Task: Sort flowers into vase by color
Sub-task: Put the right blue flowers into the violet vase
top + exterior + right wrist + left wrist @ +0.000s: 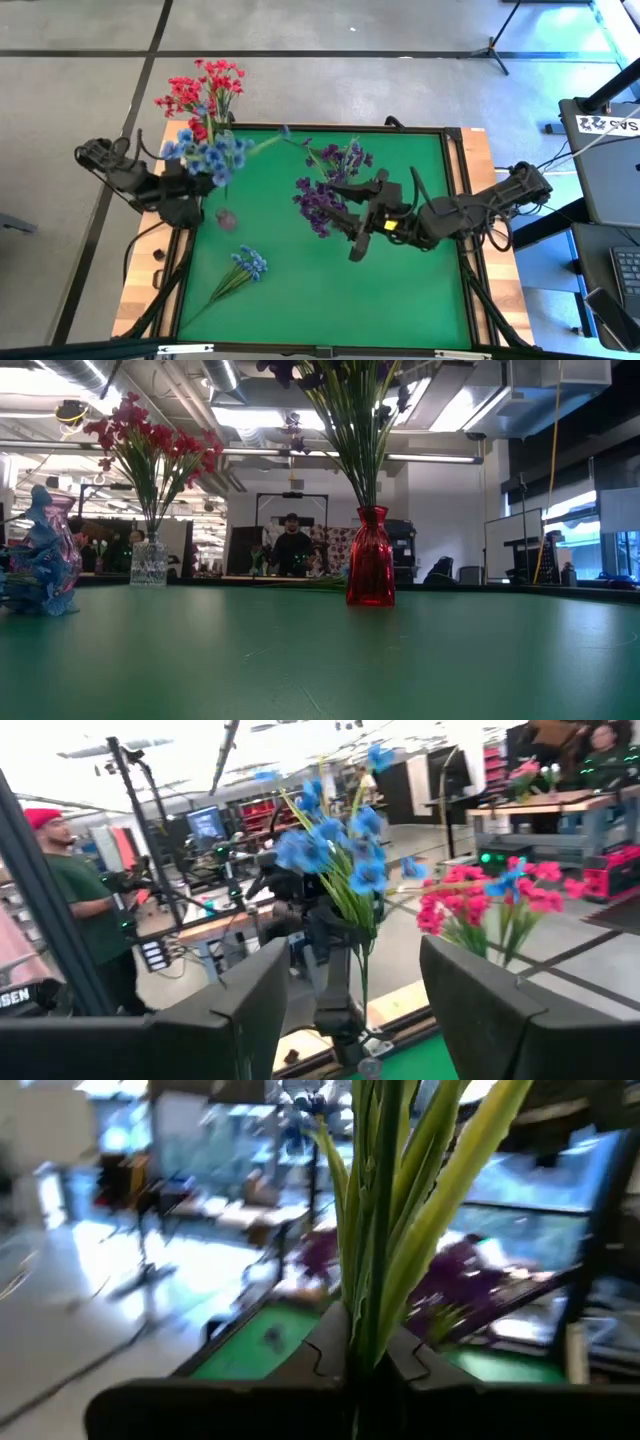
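My left gripper (200, 188) is at the table's left side, shut on a light blue sprig (212, 155) that it holds upright above the table. Red-pink flowers (205, 92) stand in a clear glass vase (148, 563) at the far left. Dark purple flowers (328, 185) stand in a red vase (370, 572) in the middle. A second light blue sprig (243, 270) lies flat on the green mat at the near left. My right gripper (357, 222) is open and empty beside the purple flowers, facing the left arm. My left gripper pinches the blue sprig's bunched green stems (368, 1342) between its two fingers (322, 1352). The fingers lie level across the stems. The sprig stands upright, blossoms (335, 845) above the fingers and the stem end (364, 1020) hanging below, clear of the table.
A small pinkish vase (226, 218) stands on the mat just to the near side of my left gripper. The mat has a raised dark frame (455, 200). A person (291, 548) stands beyond the far edge, another (75, 910) in the room. Bare mat lies at the near right (400, 300).
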You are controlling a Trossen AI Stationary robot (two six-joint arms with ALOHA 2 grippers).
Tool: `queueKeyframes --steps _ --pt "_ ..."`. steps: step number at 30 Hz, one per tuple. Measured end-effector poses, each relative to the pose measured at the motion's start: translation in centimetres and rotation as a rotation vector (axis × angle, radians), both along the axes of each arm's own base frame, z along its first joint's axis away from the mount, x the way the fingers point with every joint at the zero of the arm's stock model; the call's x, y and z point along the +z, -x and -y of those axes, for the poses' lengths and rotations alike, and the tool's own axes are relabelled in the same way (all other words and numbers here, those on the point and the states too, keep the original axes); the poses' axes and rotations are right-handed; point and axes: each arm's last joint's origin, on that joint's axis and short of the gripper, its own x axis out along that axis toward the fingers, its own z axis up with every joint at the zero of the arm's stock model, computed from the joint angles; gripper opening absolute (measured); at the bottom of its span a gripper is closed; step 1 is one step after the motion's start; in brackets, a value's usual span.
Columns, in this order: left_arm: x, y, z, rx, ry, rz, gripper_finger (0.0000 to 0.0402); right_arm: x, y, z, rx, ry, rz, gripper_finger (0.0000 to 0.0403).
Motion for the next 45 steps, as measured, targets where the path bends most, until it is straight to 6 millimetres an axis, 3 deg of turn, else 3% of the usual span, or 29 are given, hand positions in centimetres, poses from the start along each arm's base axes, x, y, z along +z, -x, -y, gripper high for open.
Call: queueKeyframes --steps 6,18,25,34,45 --pt "-2.2 1.0 -0.8 0.106 0.088 -0.121 0.0006 0.0 0.0 0.2 -0.024 -0.003 0.0 0.0225" --pt "-8.0 -1.3 0.2 0.403 0.153 -0.092 0.0005 0.1 -0.2 1.6 -0.182 0.015 -0.012 0.0225" --pt "-7.4 -1.3 0.7 0.401 0.039 -0.129 0.0004 0.6 0.5 2.1 -0.291 -0.007 -0.008 0.0225" --pt "-6.6 0.6 0.6 0.372 0.022 -0.072 0.0005 1.0 1.1 2.5 -0.373 -0.024 -0.006 0.0225" --pt "-6.2 2.4 0.9 0.091 0.094 -0.046 0.0005 0.9 1.2 2.6 -0.427 -0.036 -0.009 0.0225"
